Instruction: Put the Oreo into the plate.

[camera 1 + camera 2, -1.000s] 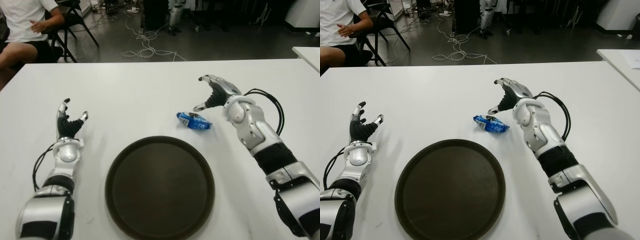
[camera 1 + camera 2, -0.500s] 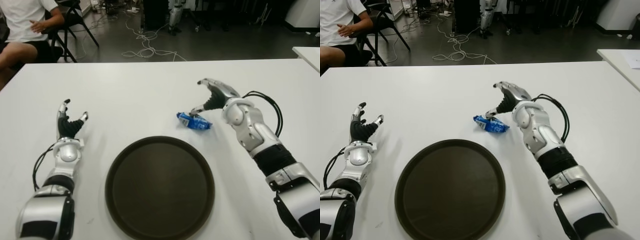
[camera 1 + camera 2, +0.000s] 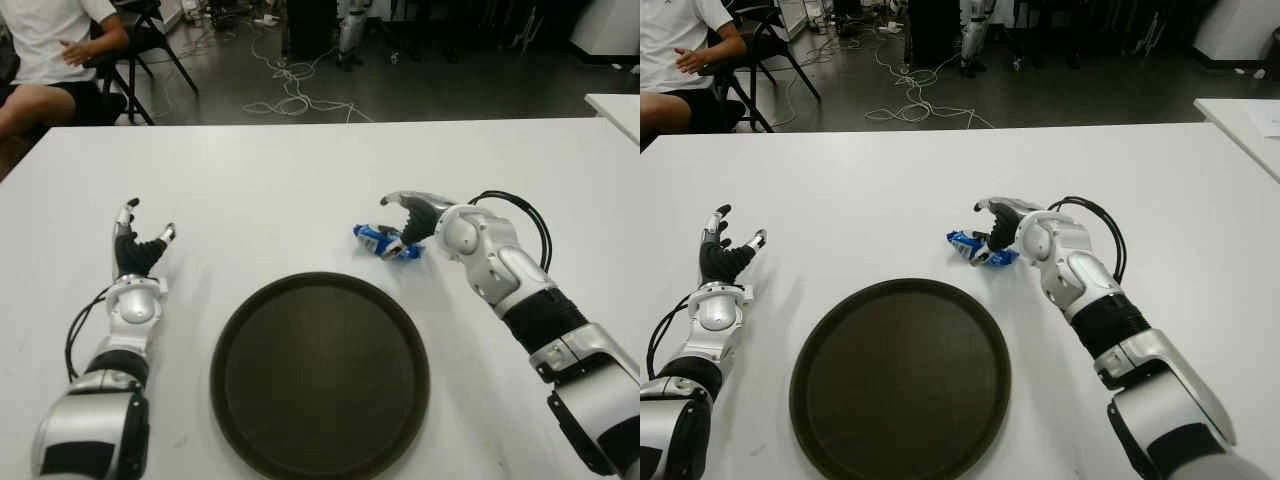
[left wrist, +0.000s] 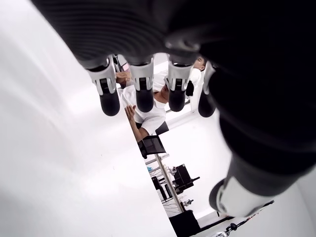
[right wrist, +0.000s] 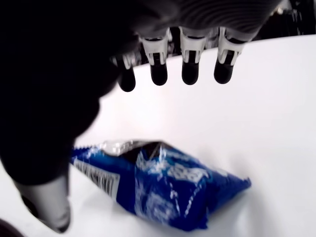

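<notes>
Right hand [image 3: 405,222] arched over Oreo pack [image 5: 163,185], fingers [image 5: 191,61] spread above it, thumb low beside pack's near end; no grip closed, contact uncertain. Pack blue, crinkled, flat on white desk [image 3: 300,190], just beyond rim of dark plate [image 3: 320,375]. Left hand [image 3: 135,250] fingers spread, empty, left of plate.

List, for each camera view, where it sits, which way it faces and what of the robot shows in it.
Left eye view: on the head, looking forward and down at the white table; both arms show, right hand over the Oreo pack, left hand open left of the plate.
Right eye view: same scene, from slightly to the right.
Left wrist view: behind the left hand's spread fingers, facing a seated person.
Right wrist view: above the pack, fingers open over it.
Both eye views and the right wrist view share the pack.
</notes>
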Robot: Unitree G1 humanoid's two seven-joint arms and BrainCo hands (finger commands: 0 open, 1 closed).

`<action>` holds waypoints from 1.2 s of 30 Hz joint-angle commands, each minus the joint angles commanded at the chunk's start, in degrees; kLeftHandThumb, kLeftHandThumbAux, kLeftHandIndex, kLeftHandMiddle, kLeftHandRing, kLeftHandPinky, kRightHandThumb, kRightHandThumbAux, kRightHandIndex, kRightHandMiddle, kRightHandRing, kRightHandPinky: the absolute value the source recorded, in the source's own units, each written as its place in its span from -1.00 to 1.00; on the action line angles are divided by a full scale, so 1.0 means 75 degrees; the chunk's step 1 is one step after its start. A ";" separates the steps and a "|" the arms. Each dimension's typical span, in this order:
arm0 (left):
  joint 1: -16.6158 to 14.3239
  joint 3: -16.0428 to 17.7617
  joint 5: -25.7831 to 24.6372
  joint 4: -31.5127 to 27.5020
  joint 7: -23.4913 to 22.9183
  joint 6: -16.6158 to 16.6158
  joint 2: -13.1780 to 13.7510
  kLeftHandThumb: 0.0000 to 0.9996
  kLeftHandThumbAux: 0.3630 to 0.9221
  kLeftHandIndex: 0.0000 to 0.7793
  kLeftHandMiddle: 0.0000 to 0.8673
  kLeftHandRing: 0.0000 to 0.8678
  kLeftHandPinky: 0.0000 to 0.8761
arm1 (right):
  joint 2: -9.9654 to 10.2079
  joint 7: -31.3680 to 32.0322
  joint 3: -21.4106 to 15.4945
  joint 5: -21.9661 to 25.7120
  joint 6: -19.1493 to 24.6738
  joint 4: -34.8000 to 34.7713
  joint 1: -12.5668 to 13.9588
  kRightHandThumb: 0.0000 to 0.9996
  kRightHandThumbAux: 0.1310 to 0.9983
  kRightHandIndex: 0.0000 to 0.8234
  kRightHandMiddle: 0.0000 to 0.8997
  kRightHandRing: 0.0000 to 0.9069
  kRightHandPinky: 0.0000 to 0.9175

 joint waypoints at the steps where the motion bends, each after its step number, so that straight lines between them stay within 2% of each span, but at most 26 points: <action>1: 0.0001 0.0002 -0.0003 0.0003 -0.0009 -0.0007 0.0001 -1.00 0.43 -0.88 -0.88 -0.91 -0.96 | -0.0005 0.0056 0.0018 -0.0006 -0.0011 0.0025 -0.0023 -1.00 0.44 -0.93 -0.83 -0.91 -1.00; 16: 0.0009 -0.0030 0.0042 0.0014 -0.0009 -0.0086 0.0028 -1.00 0.47 -0.89 -0.89 -0.93 -0.98 | 0.0099 0.0124 0.0090 0.0101 -0.0234 0.0456 -0.0208 -1.00 0.54 -0.91 -0.81 -0.88 -1.00; 21: 0.0014 -0.0012 0.0024 0.0022 -0.0015 -0.0079 0.0021 -1.00 0.49 -0.91 -0.90 -0.94 -0.97 | 0.0217 -0.0016 0.0106 0.0143 -0.0500 0.1001 -0.0367 -1.00 0.55 -0.91 -0.81 -0.88 -1.00; 36: 0.0024 0.0017 -0.0009 0.0030 -0.0045 -0.0154 0.0016 -1.00 0.40 -0.89 -0.89 -0.93 -0.97 | 0.0377 -0.0093 0.0140 0.0095 -0.0727 0.1684 -0.0605 -1.00 0.58 -0.89 -0.79 -0.86 -1.00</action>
